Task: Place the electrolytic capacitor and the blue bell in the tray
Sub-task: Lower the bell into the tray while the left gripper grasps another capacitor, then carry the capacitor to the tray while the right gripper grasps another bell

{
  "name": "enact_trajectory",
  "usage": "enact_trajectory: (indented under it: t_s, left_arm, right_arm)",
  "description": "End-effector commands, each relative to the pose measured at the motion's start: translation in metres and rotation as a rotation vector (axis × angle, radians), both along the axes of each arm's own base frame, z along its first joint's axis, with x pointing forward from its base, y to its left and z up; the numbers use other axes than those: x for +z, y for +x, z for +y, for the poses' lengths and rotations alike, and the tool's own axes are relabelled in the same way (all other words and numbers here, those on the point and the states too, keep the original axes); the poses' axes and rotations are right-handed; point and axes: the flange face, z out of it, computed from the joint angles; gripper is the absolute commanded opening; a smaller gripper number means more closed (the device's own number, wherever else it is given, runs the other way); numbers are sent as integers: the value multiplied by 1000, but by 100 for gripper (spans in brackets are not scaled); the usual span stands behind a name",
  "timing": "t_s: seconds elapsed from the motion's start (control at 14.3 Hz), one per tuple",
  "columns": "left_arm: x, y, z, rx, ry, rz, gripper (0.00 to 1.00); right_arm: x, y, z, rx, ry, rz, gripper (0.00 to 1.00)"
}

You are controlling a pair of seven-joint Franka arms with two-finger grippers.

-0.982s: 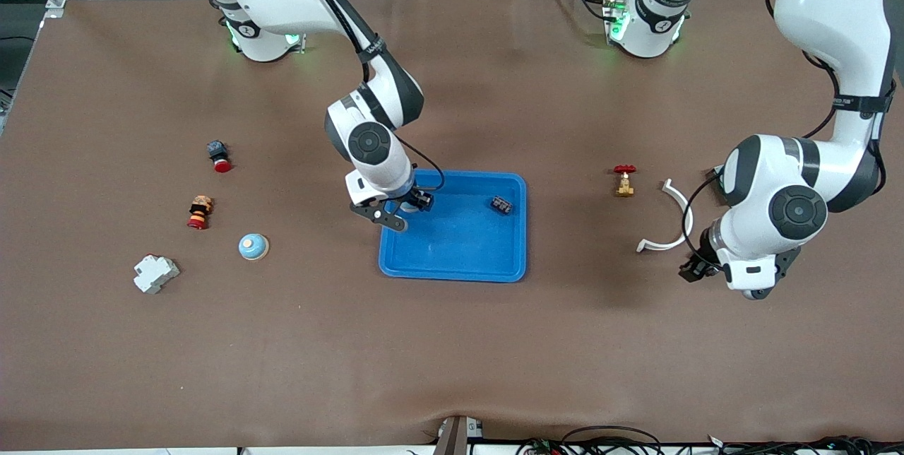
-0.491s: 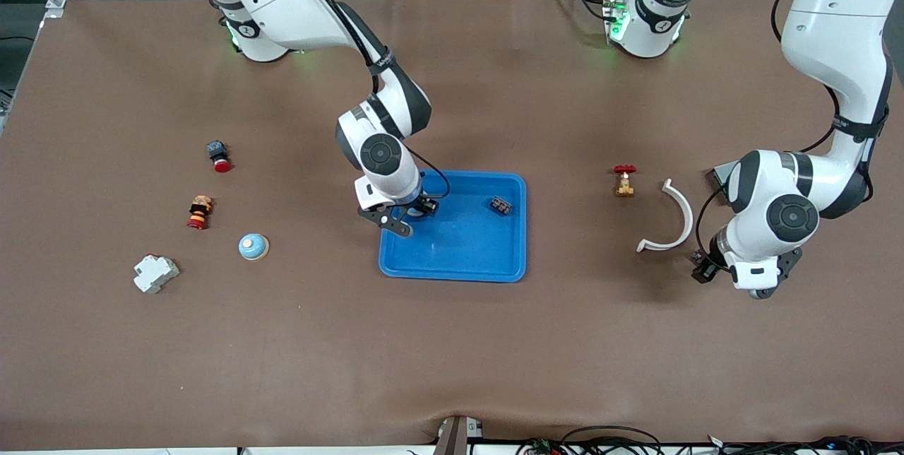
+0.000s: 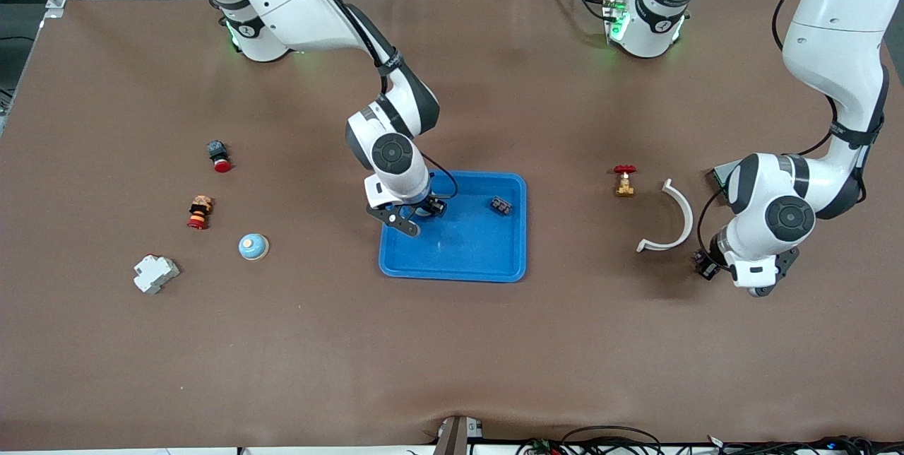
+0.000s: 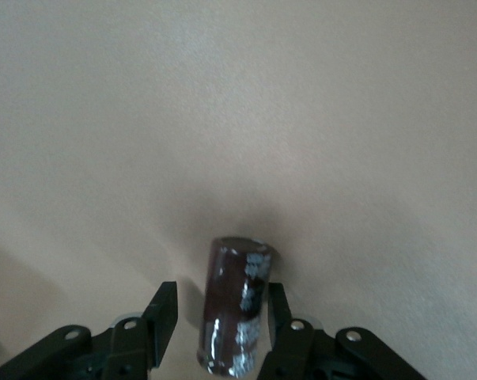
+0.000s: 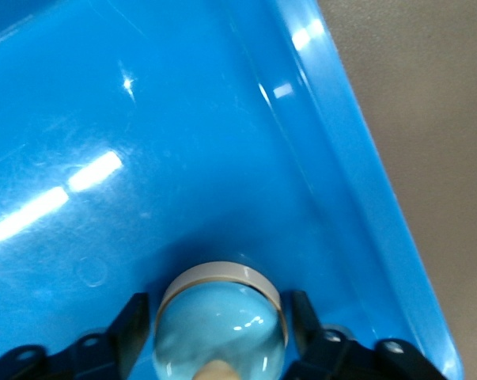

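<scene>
The bright-blue tray (image 3: 494, 268) lies mid-table. My right gripper (image 3: 417, 213) is down inside it at the corner toward the right arm's end. In the right wrist view the blue bell (image 5: 222, 324) sits on the tray (image 5: 365, 198) floor between that gripper's (image 5: 220, 305) fingers, with a small gap on each side, so it is open. My left gripper (image 3: 706, 264) is low over the table at the left arm's end. The dark brown electrolytic capacitor (image 4: 236, 313) stands between that gripper's (image 4: 222, 297) fingers, one finger close against it, the other apart.
A small dark component (image 3: 501, 205) lies in the tray. A second light-blue bell (image 3: 253, 246), two red-capped buttons (image 3: 219, 155) (image 3: 199, 213) and a white block (image 3: 155, 273) lie toward the right arm's end. A red-handled brass valve (image 3: 624, 181) and a white curved piece (image 3: 671, 218) lie beside the left gripper.
My right gripper came down into the tray and its fingers have parted from the bell. My left gripper shifted over the capacitor and its fingers have drawn inward.
</scene>
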Motion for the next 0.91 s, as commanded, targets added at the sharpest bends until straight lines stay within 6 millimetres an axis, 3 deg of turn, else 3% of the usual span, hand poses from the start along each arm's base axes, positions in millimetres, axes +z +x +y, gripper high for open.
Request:
enact_trajectory:
  t_s: [0.0, 0.21, 0.35, 0.49, 0.7, 0.84]
  left_arm:
    - [2, 1, 2, -17, 3, -18, 4]
    - [20, 7, -7, -18, 6, -42, 0]
    - [35, 9, -20, -30, 8, -46, 0]
    - [43, 10, -44, -46, -17, -53, 0]
    - [80, 30, -71, -1, -17, -2, 0]
    - [98, 34, -110, 26, -48, 13, 0]
  right_arm:
    - [12, 8, 14, -2, -8, -10, 100]
    - [42, 21, 17, 28, -42, 31, 100]
    - [67, 35, 8, 115, -78, 63, 100]
    - [90, 51, -20, 217, -89, 122, 100]
    - [137, 72, -72, 241, -90, 93, 100]
    - [148, 89, -107, 251, -138, 63, 100]
